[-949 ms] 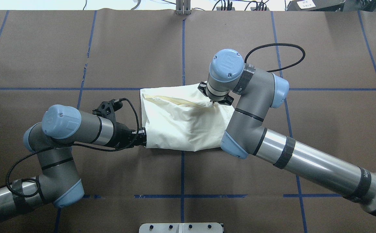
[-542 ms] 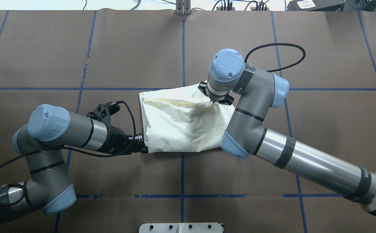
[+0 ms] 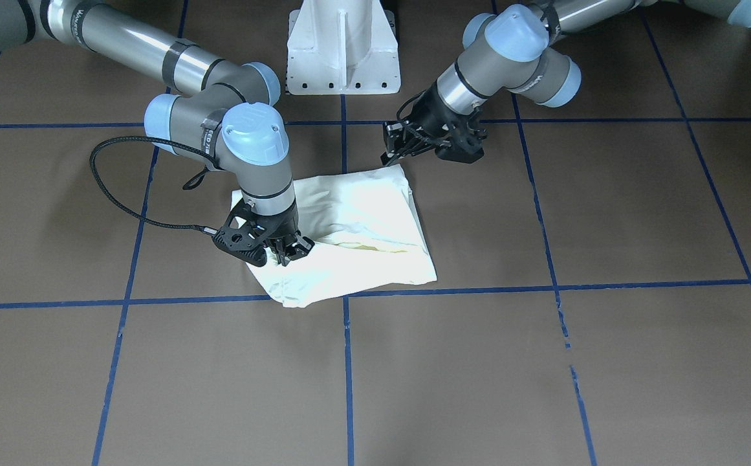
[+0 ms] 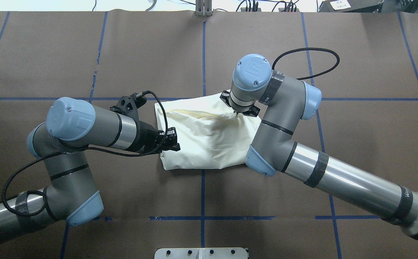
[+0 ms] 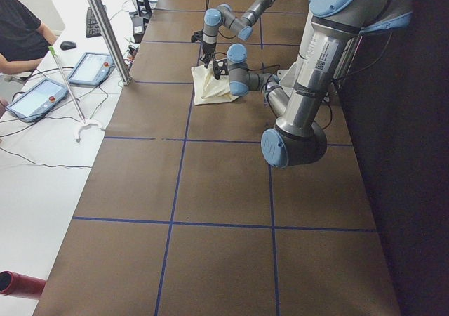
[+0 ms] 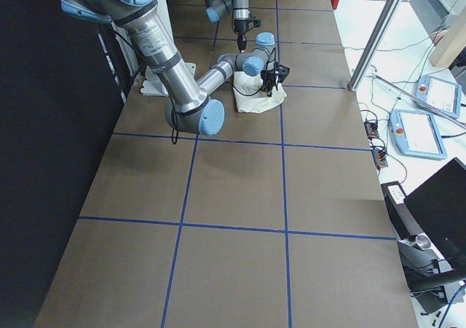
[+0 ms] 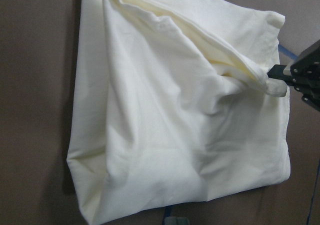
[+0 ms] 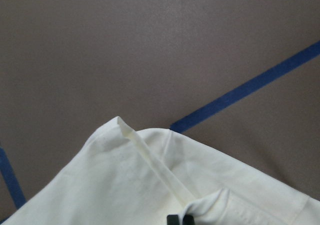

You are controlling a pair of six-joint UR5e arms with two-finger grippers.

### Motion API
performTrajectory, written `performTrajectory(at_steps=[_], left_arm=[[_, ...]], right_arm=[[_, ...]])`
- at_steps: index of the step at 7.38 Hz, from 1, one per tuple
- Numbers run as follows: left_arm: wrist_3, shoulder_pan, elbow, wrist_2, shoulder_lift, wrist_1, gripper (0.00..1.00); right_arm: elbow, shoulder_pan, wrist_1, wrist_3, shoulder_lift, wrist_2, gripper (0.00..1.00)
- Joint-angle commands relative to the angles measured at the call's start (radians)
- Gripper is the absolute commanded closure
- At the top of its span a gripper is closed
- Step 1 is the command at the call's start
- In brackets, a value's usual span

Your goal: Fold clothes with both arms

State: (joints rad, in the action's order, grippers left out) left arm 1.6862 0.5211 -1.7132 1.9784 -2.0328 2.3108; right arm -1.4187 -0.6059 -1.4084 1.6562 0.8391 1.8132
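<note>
The cream-white shirt (image 4: 205, 140) lies folded into a rough square bundle at the table's middle, with its print hidden. It also shows in the front view (image 3: 356, 220) and the left wrist view (image 7: 165, 125). My right gripper (image 4: 238, 112) points down and is shut on a raised fold at the shirt's far right part. That pinch also shows in the front view (image 3: 286, 251) and the right wrist view (image 8: 180, 220). My left gripper (image 4: 176, 144) hovers over the shirt's left edge, holding nothing. Its fingertips (image 7: 177, 221) show together, so it looks shut.
The brown table cover (image 4: 86, 54) carries a grid of blue tape lines. The white pedestal base (image 3: 343, 45) stands at the robot's side. Beyond the table, an operator (image 5: 17, 35) sits by touch pendants (image 5: 88, 69). A black cable (image 4: 309, 57) loops off the right wrist.
My left gripper drew back from the shirt's near-left corner, then swung up and forward over the shirt's left edge. The right arm and its pinch stayed still.
</note>
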Motion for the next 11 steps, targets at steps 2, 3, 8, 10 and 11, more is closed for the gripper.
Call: performTrajectory(at_steps=[2, 3, 8, 10, 11], left_arm=[[-0.008, -0.004, 0.101, -0.038, -0.040, 0.009, 1.00], [-0.011, -0.004, 0.101, -0.039, -0.018, 0.007, 1.00], [-0.011, -0.052, 0.109, -0.078, 0.040, 0.007, 1.00], [-0.010, -0.052, 0.110, -0.079, 0.040, 0.007, 1.00], [-0.011, -0.052, 0.110, -0.079, 0.040, 0.007, 1.00]], right_arm=[[-0.002, -0.002, 0.000, -0.003, 0.000, 0.000, 0.97], [-0.002, -0.002, 0.002, -0.003, 0.000, 0.000, 0.97], [0.010, -0.021, 0.000, -0.042, 0.002, 0.002, 0.91], [0.015, -0.040, 0.002, -0.105, -0.002, 0.026, 0.00], [0.005, -0.102, 0.002, -0.165, -0.005, 0.129, 0.00]])
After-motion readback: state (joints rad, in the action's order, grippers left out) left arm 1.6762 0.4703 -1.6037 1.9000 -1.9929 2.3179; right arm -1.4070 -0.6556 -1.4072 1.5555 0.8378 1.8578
